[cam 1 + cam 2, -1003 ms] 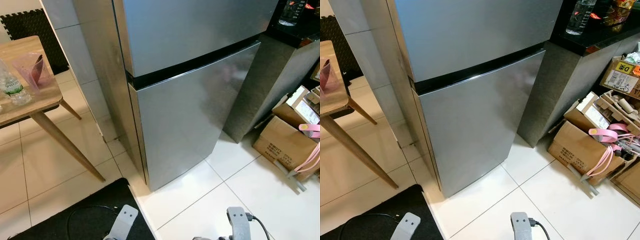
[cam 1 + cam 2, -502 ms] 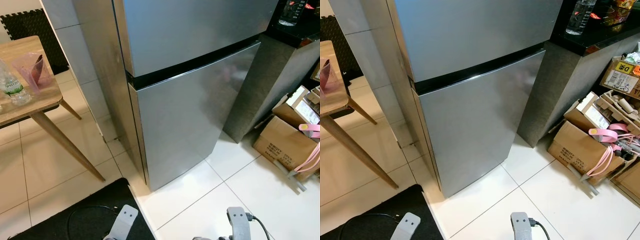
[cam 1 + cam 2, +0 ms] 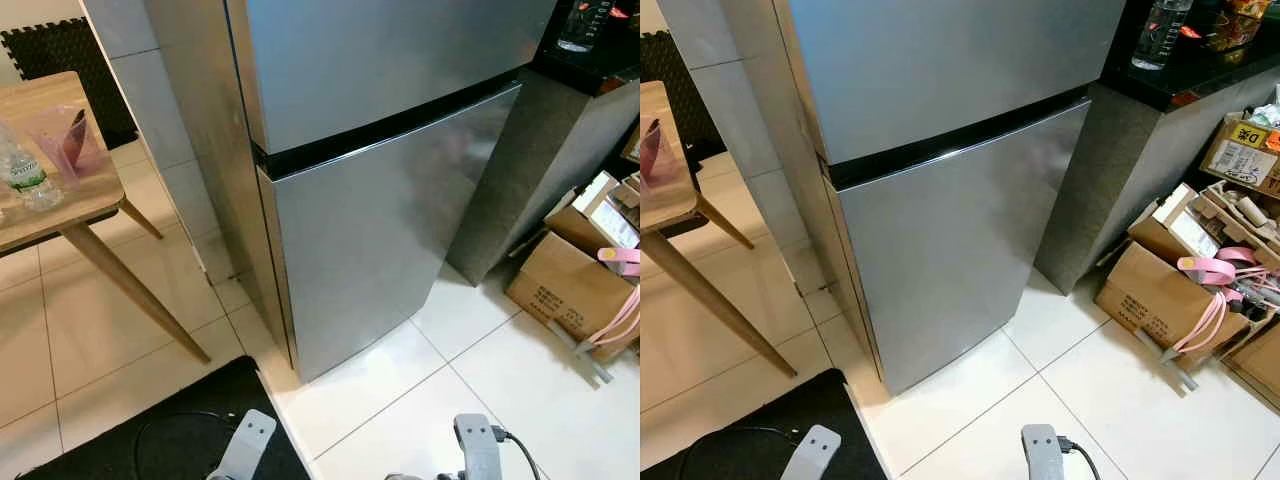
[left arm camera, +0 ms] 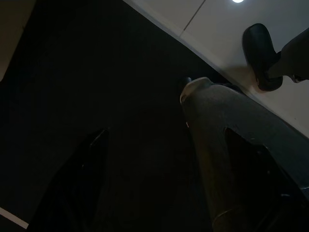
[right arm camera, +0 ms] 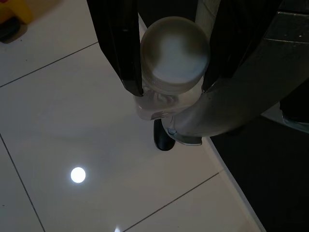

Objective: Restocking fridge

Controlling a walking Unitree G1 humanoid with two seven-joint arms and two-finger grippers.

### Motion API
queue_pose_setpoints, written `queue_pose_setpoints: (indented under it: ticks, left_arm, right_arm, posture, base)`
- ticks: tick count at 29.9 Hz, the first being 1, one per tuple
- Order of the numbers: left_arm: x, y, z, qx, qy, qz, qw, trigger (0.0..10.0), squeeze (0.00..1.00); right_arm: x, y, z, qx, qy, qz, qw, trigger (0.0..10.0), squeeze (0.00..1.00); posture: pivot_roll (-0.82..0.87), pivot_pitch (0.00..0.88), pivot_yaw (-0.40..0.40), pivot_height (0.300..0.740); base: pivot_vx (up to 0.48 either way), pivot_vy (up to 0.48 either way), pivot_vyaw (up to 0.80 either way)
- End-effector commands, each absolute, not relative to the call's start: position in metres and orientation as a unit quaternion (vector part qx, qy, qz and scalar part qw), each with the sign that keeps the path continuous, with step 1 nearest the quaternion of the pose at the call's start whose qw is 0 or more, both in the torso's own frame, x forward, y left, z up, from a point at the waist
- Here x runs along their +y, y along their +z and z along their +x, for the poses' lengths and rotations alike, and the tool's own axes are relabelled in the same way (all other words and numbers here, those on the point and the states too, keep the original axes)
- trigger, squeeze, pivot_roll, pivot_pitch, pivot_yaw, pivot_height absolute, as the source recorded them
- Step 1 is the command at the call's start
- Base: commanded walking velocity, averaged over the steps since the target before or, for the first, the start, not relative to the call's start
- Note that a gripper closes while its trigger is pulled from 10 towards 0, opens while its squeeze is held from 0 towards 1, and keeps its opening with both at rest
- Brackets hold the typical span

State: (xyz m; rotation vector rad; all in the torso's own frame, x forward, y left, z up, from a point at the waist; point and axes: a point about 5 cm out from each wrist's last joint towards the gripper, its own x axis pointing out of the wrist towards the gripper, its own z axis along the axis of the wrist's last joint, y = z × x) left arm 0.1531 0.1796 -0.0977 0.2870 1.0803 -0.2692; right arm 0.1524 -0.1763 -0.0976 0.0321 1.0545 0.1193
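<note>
A silver two-door fridge (image 3: 380,220) stands straight ahead with both doors shut. My right arm (image 3: 478,446) hangs low over the white tiles. In the right wrist view my right gripper (image 5: 171,88) is shut on a bottle (image 5: 174,50) with a pale round cap, one black finger on each side of it. My left arm (image 3: 246,448) hangs idle over the black mat (image 3: 190,425). In the dark left wrist view the left gripper (image 4: 166,135) stands open with nothing between its fingers.
A wooden table (image 3: 70,205) at the left carries a water bottle (image 3: 22,172) and a pink cup (image 3: 62,140). A grey counter (image 3: 1120,170) with a clear bottle (image 3: 1158,35) flanks the fridge on the right. Cardboard boxes (image 3: 1155,295) crowd the floor beyond.
</note>
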Motion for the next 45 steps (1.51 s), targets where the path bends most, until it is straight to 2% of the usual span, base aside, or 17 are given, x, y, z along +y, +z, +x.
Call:
queue_pose_setpoints:
  ticks: [1,45]
  left_arm:
    - [0.1774,-0.103,0.1402,0.532,-0.135,0.135,0.825,10.0,0.0]
    - [0.176,-0.1023,0.1425,0.529,-0.141,0.139,0.825,10.0,0.0]
  right_arm:
    - [-0.1719,-0.1013,0.144,0.515,0.06,0.025,0.854,10.0,0.0]
    - [-0.1717,-0.1004,0.1465,0.514,0.064,0.019,0.855,10.0,0.0]
  posture:
    - [-0.02,0.074,-0.012,0.74]
    - [-0.02,0.054,-0.012,0.74]
  base:
    - [0.0,0.0,0.0]
    - [0.0,0.0,0.0]
